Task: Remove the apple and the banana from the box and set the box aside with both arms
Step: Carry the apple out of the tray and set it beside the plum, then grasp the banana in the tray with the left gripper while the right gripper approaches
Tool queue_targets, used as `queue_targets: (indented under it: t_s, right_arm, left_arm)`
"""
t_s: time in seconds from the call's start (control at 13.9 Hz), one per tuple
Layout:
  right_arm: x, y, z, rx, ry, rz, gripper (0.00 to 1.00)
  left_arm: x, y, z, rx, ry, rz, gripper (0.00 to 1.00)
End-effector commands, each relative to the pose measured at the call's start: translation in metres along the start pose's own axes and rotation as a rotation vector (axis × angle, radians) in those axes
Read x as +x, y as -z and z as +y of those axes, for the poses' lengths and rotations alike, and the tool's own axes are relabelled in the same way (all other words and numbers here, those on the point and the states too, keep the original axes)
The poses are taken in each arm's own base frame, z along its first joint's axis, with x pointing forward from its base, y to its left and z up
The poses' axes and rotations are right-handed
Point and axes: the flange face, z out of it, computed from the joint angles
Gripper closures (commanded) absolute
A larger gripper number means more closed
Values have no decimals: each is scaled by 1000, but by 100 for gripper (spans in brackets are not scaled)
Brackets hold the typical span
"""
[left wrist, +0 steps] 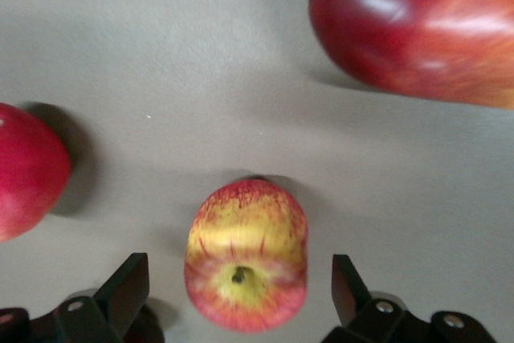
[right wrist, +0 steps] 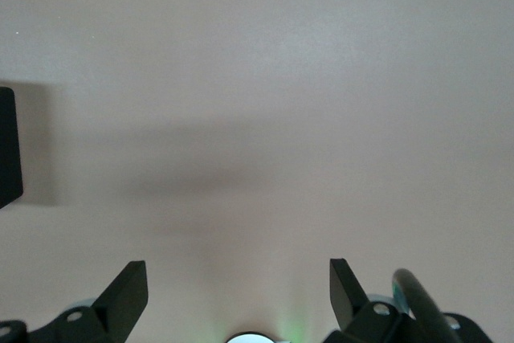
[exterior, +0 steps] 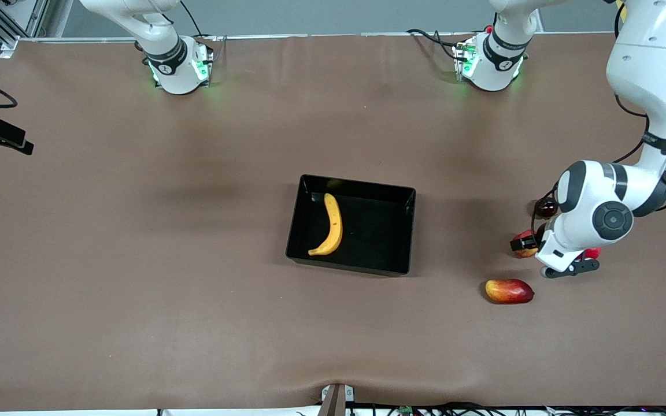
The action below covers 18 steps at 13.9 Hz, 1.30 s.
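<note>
The black bin [exterior: 405, 231] sits mid-table with the yellow banana [exterior: 331, 226] lying in it. The small red-and-yellow apple [exterior: 525, 251] rests on the table toward the left arm's end, mostly covered by the left arm's hand. In the left wrist view the apple [left wrist: 246, 267] lies between the fingers of my left gripper [left wrist: 241, 272], which is open, with a gap on each side. In the front view my left gripper [exterior: 532, 245] is low over the apple. My right gripper [right wrist: 238, 279] is open and empty over bare table near its base; it is at the far left edge of the front view.
An oval red-yellow mango [exterior: 509, 290] lies nearer the front camera than the apple; it also shows in the left wrist view [left wrist: 418, 26]. A pinkish-red round fruit [exterior: 592, 252] sits beside the apple, partly under the arm, and shows in the left wrist view [left wrist: 28, 170]. A small dark round thing [exterior: 546, 208] lies farther back.
</note>
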Motion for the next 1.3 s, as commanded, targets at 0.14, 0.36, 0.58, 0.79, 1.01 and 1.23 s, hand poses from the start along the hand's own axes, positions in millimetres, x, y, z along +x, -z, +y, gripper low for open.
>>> queue_targets:
  t_s: [0.14,0.36,0.58,0.79,1.01,1.23]
  right_arm:
    - [8,-2,1,7,9,15,0]
    - [24,-7,6,7,0,70,0]
    - [32,-19,0,-8,12,50,0]
    - [47,-47,6,-10,-1,0,0]
    - [57,-63,11,-17,-8,-24,0]
    - [73,-87,28,-19,-37,-32,0]
  left_arm:
    - [-42,110,100,-6,-122,42,0]
    - [-87,126,212,-64,-129,48,0]
    - [-122,123,313,-122,-184,42,0]
    - [-140,86,387,-105,-191,71,0]
    - [-161,56,449,-155,-176,128,0]
    - [-180,22,479,-163,-203,204,0]
